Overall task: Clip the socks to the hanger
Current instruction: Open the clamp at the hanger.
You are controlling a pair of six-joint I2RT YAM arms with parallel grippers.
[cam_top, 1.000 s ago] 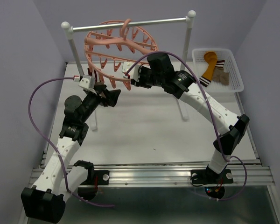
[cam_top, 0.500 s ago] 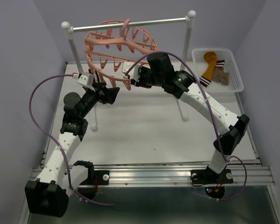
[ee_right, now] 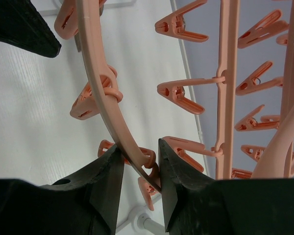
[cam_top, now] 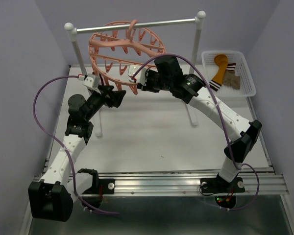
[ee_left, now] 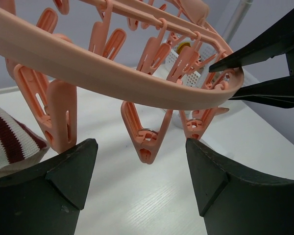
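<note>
The light is even and soft, and shadows on the white worktop are faint. Both wrist views look slightly blurred in the background.

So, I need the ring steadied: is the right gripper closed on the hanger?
Shut: its wrist view shows the right gripper pinching the hanger rim from both sides.
</note>
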